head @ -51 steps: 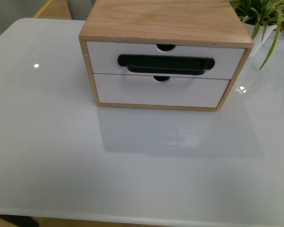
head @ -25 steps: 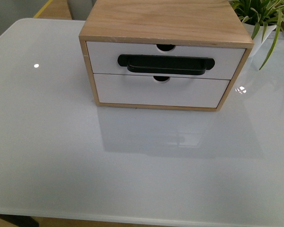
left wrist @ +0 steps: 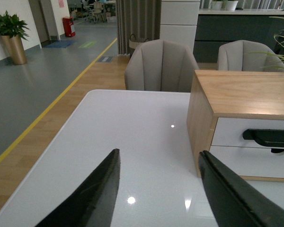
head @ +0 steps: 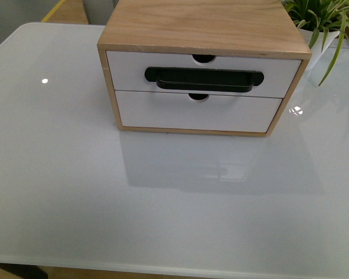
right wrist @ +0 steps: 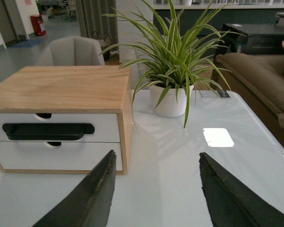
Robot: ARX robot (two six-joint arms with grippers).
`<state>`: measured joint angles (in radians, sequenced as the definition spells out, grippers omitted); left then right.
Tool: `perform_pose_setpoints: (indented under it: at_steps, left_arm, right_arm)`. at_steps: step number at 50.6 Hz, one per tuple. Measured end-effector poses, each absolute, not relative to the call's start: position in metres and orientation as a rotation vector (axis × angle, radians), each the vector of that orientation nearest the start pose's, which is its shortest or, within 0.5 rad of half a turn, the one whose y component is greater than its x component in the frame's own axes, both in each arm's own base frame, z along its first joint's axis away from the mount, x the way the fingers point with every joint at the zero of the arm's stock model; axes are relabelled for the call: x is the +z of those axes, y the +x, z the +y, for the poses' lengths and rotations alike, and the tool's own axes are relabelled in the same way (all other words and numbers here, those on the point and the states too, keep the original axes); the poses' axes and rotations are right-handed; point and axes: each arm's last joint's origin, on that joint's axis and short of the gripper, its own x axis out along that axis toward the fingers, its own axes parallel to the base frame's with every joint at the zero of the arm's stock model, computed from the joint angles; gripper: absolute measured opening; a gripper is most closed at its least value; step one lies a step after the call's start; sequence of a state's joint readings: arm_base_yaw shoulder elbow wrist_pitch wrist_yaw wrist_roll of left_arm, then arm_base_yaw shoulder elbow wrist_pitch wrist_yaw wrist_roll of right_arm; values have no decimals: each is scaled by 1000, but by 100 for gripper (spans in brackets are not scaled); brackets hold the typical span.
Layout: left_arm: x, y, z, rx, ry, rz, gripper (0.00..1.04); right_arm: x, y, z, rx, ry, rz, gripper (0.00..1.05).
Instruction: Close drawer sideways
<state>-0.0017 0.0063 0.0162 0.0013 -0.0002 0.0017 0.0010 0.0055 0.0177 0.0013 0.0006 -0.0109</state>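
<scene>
In the front view, a light wood cabinet box [head: 203, 26] stands at the far middle of the glossy white worktop [head: 163, 203], and its upper compartment holds the wide shallow drawer with a white front [head: 128, 70], a long black bar handle [head: 203, 79] and a semicircular notch in its top edge; the front sits flush with the wooden frame. Directly beneath it is a second white-fronted drawer without a handle [head: 198, 113], also flush. A green potted plant with striped leaves [head: 323, 17] stands just beside the cabinet's right rear corner, and neither arm shows in this view. In the left wrist view, the left end effector [left wrist: 158, 189] hangs over the worktop [left wrist: 132, 127] with its two black fingers [left wrist: 102, 194] spread apart and nothing between them; the cabinet [left wrist: 241, 94] and the drawer's handle [left wrist: 270, 137] lie off to one side, well apart from it, with grey upholstered chairs [left wrist: 161, 66] beyond the worktop. In the right wrist view, the right end effector [right wrist: 156, 189] also has its fingers [right wrist: 225, 194] spread wide and empty, with the drawer [right wrist: 104, 127] and the plant in its white pot [right wrist: 173, 97] ahead of it.
</scene>
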Motion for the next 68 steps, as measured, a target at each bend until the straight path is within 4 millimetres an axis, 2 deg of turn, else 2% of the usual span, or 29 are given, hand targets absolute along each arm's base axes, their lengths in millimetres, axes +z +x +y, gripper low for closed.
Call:
perform_pose_setpoints:
  at_steps: [9,11,14,68]
  left_arm:
    - [169,97,0,-2,2,-11,92]
    - [169,97,0,-2,3,-11,98]
    - [169,97,0,-2,2,-11,96]
    - [169,97,0,-2,2,-11,96]
  right_arm:
    - [169,97,0,0,-11,-14,93]
    - [169,97,0,0,-10,-14,97]
    - [169,97,0,0,-10,-14,96]
    - [169,97,0,0,-10,-14,96]
